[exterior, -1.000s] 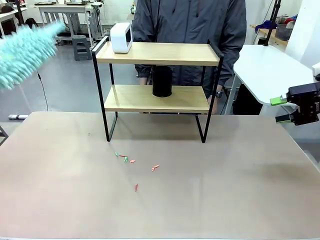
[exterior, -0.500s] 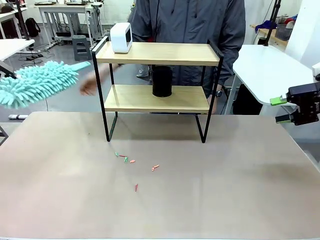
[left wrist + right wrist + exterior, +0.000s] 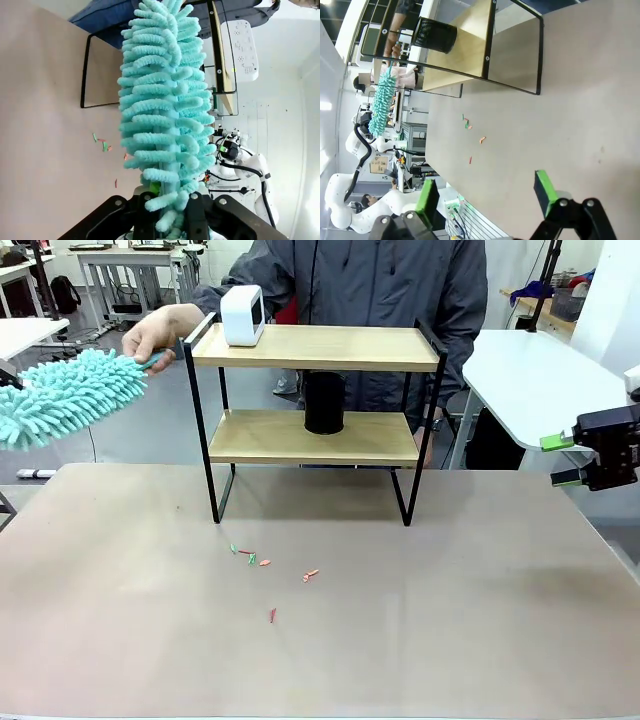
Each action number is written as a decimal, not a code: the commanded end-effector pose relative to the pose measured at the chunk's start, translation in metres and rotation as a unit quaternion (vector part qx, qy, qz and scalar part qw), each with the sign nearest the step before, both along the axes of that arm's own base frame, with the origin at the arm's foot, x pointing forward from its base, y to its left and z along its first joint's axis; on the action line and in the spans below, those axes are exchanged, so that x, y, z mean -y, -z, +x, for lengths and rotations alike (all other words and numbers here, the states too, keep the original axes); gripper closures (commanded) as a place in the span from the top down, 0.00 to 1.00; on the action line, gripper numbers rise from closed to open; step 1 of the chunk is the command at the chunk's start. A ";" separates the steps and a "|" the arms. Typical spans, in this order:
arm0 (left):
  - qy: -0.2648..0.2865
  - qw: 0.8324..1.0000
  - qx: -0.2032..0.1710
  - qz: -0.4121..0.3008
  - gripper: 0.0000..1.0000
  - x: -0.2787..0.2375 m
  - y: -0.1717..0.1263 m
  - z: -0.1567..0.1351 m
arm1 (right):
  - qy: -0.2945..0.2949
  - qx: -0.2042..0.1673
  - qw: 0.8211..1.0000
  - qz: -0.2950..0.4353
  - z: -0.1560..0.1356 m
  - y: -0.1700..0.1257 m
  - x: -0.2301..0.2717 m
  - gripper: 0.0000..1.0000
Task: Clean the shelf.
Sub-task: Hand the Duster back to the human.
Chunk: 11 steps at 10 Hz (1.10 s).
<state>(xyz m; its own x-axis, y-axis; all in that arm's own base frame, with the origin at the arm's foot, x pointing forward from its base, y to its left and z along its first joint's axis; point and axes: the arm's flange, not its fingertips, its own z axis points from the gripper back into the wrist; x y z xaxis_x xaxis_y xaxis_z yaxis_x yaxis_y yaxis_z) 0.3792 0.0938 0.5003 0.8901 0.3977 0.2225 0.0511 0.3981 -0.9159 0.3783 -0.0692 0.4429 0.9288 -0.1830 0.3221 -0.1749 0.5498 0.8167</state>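
The shelf [image 3: 315, 345] stands at the table's far side, two wooden boards in a black frame, and shows too in the right wrist view [image 3: 465, 45]. A fluffy teal duster [image 3: 65, 395] hangs in the air left of it. My left gripper [image 3: 167, 212] is shut on the duster [image 3: 162, 100], which rises from between its fingers. A person's hand [image 3: 155, 332] holds the duster's end nearest the shelf. Off the table's right edge, my right gripper [image 3: 560, 460] is open and holds nothing; its green pads stand wide apart in its own view [image 3: 485, 195].
A white device [image 3: 242, 315] sits on the top board and a black mesh cylinder [image 3: 324, 402] on the lower one. Small red and green scraps [image 3: 262, 562] lie on the table [image 3: 450, 620] before the shelf. The person stands behind it. A white side table [image 3: 540, 370] is at right.
The duster has swung down and to the right from high at the left edge. The person's hand has risen from beside the lower board and taken the duster's near-shelf end.
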 end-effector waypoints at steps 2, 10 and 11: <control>-0.003 1.000 0.016 -0.005 0.00 0.001 0.002 -0.001 | -0.007 0.009 1.000 -0.002 -0.001 0.001 0.002 1.00; 0.086 0.995 -0.029 -0.038 1.00 0.002 0.023 -0.001 | -0.007 0.009 1.000 -0.002 -0.001 0.001 0.002 1.00; 0.109 0.991 -0.048 -0.060 1.00 0.000 0.048 0.003 | -0.007 0.009 1.000 -0.002 -0.001 0.001 0.002 1.00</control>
